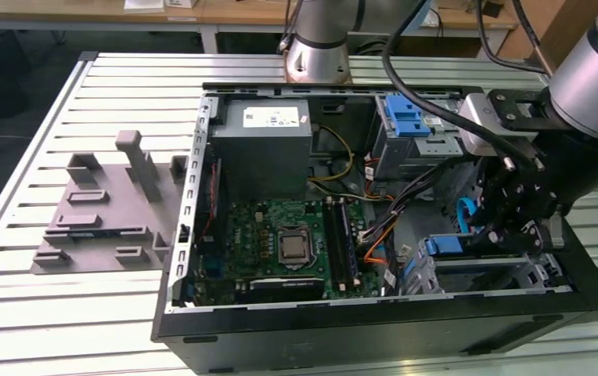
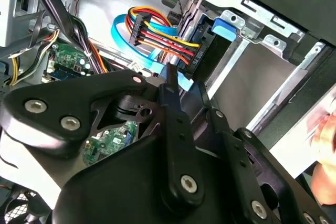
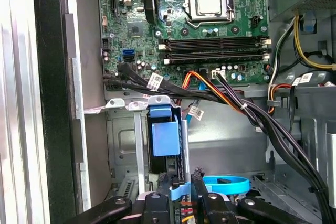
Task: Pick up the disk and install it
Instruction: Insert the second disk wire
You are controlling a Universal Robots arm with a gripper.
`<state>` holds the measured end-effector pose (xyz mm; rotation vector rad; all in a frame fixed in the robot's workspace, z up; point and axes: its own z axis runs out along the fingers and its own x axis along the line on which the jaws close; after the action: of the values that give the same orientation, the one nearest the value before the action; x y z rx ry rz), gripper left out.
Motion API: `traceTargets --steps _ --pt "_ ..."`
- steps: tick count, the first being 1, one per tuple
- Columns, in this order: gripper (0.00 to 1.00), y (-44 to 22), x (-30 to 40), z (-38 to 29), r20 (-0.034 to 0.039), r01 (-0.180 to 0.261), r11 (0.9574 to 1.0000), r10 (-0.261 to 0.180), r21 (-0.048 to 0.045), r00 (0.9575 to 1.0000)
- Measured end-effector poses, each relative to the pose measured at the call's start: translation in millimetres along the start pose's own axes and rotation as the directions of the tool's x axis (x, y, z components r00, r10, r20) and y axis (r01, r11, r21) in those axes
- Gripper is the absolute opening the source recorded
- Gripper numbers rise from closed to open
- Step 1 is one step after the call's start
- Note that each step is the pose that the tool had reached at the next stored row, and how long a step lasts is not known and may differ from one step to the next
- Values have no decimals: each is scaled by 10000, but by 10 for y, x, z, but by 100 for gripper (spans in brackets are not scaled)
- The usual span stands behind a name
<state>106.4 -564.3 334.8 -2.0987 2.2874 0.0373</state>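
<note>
Gripper [image 3: 184, 184], fingers nearly closed, touches the disk [image 3: 165, 137] seated in its bay.

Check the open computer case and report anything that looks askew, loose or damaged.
Nothing looks damaged or spilled. The gripper sits inside the computer case by the drive bay, at the blue cable and the multicoloured wire connector. The motherboard and grey box sit squarely.

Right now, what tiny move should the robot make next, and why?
Probably ease the gripper slowly back: the disk in its blue carrier already seems seated in the bay, and coloured wires crowd the gripper closely.
</note>
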Motion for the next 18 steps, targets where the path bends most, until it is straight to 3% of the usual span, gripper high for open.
traceTargets --steps 12,14,18 --pt "30 -1 -4 -96 6 -1 10000 1 -8 10000" --pt "17 -1 -4 -98 3 -1 10000 1 -8 10000" --pt "11 -1 -4 -99 2 -1 10000 1 -8 10000"
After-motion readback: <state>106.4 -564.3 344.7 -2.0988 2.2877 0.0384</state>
